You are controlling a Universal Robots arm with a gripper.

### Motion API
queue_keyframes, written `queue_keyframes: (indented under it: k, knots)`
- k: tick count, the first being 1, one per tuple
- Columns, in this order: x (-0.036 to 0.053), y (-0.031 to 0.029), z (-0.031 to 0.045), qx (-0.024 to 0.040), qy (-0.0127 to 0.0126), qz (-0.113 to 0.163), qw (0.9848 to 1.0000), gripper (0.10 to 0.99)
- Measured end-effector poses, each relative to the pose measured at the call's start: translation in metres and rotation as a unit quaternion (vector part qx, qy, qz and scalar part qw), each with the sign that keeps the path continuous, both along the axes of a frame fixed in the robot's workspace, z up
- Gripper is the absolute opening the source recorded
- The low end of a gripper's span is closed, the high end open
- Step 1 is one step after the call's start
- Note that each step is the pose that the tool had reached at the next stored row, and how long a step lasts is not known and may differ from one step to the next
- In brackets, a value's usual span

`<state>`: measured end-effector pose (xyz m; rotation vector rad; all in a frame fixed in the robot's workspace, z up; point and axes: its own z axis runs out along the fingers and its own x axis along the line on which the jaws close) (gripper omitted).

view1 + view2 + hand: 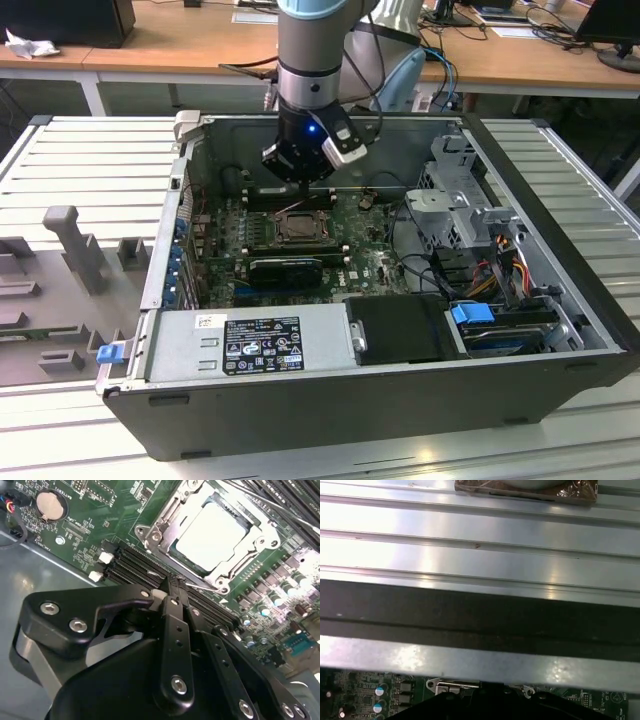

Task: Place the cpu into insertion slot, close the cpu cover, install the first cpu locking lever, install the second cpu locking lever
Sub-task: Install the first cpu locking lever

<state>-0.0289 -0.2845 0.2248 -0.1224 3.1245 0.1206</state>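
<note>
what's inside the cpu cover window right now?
In the second wrist view the cpu shows through the cpu cover window, lying flat in the insertion slot. The cover frame hides the cpu's edges and the socket contacts beneath.

The cpu [212,532] shows a pale, smooth metal face — glossy; the cpu cover [165,527] is bare silvery metal, the hand [172,587] matt black.

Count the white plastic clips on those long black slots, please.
2, side by side at the long black slots' ends: one white plastic clip, then its neighbour. More may be hidden.
</note>
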Motion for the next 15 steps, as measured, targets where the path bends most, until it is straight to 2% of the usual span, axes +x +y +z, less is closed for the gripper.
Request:
queue_keyframes:
  k: [3, 15]
  knots:
    - [0.0026, 0.0021, -0.0042, 0.0001, 0.0000, 0.000, 1.0000, 0.106]
    - [0.0068, 0.0022, -0.0168, -0.0019, 0.0000, 0.000, 1.0000, 0.106]
